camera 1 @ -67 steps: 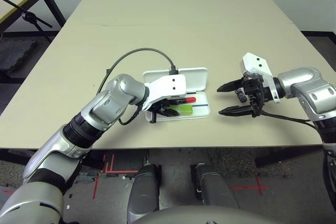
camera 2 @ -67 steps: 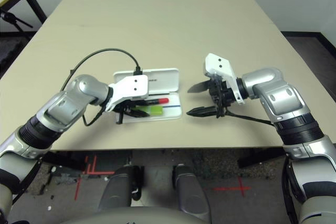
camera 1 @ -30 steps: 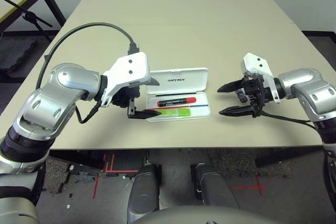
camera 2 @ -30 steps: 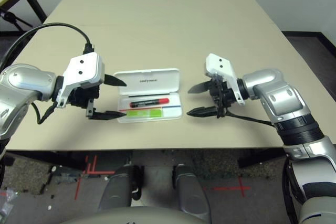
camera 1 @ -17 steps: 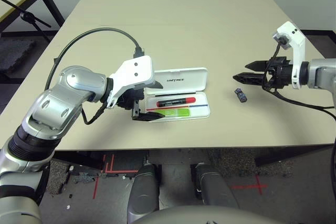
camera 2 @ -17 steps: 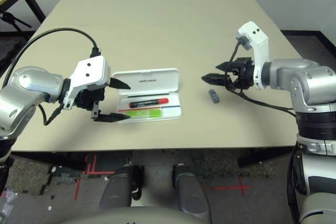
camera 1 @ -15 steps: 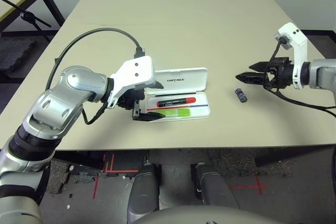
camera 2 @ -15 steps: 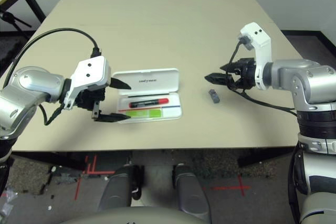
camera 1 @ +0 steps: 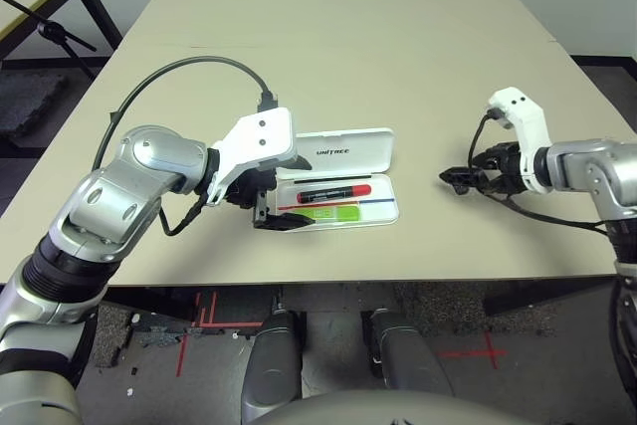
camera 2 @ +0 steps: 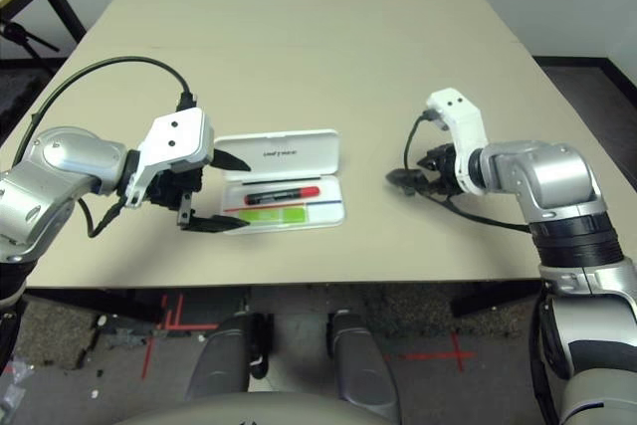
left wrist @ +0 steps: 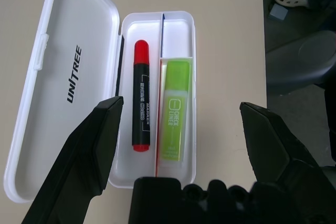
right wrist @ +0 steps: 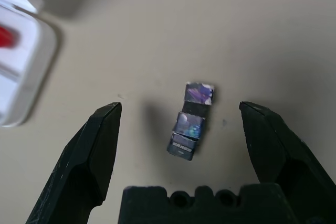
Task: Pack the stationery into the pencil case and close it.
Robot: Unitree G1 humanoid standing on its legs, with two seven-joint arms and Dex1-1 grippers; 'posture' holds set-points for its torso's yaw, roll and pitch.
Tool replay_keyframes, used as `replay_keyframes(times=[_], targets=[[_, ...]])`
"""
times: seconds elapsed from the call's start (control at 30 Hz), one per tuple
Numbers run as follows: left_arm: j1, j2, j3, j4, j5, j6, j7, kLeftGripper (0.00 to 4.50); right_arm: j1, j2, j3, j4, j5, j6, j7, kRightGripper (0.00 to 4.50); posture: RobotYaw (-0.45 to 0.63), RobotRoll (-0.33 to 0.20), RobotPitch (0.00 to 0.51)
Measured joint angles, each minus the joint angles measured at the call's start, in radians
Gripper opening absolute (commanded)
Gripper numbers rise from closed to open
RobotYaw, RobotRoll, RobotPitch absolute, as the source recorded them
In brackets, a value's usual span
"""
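Note:
The white pencil case (camera 1: 350,152) lies open on the table with its lid folded back. In its tray a black marker (left wrist: 142,103) with a red cap lies beside a lime-green highlighter (left wrist: 174,110). My left gripper (camera 1: 289,192) stands open at the case's left end, fingers (left wrist: 100,145) wide on either side of the tray and touching nothing. To the right of the case, a tiny dark block (right wrist: 190,120) lies on the bare table. My right gripper (camera 1: 456,181) is low over it, open, with the block between its fingers (right wrist: 102,145) but apart from both.
The beige table (camera 1: 328,57) stretches far back. Its front edge runs just below the case. A black cable (camera 1: 189,72) loops up from my left wrist. A second table and a black stand (camera 1: 45,22) sit beyond the far left corner.
My right gripper has dropped and swung left, down around the dark block. My left gripper has stayed by the case, now open.

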Motion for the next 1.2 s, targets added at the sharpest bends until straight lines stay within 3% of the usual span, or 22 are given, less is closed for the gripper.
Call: replay_keyframes(times=[0.17,0.23,0.57,0.73,0.93,1.2], targets=[[0.0,0.0,0.0,-0.001,0.0,0.003,0.006,4.49,-0.005,0.008,0.022,0.033,-0.023,-0.043,0.019,4.5,0.0,0.0,0.121],[0.0,0.0,0.0,-0.001,0.001,0.005,0.007,4.5,-0.008,0.011,0.024,0.053,-0.035,-0.061,0.025,4.03,0.0,0.0,0.121],[0.0,0.003,0.0,-0.003,0.001,0.014,0.014,4.5,-0.021,0.009,0.043,0.089,-0.079,-0.108,0.072,0.34,0.01,0.0,0.122],[0.0,0.004,0.0,-0.003,0.001,0.014,0.014,4.5,-0.022,-0.02,0.059,0.089,-0.086,-0.17,0.146,0.27,0.0,0.0,0.122],[0.0,0.005,-0.004,-0.002,0.002,0.013,0.014,4.5,-0.028,-0.106,0.059,0.07,-0.081,-0.369,0.354,0.27,0.01,0.0,0.122],[0.0,0.006,-0.005,-0.002,0.004,0.013,0.015,4.5,-0.013,-0.157,0.052,-0.01,0.025,-0.514,0.663,0.27,0.01,0.0,0.121]])
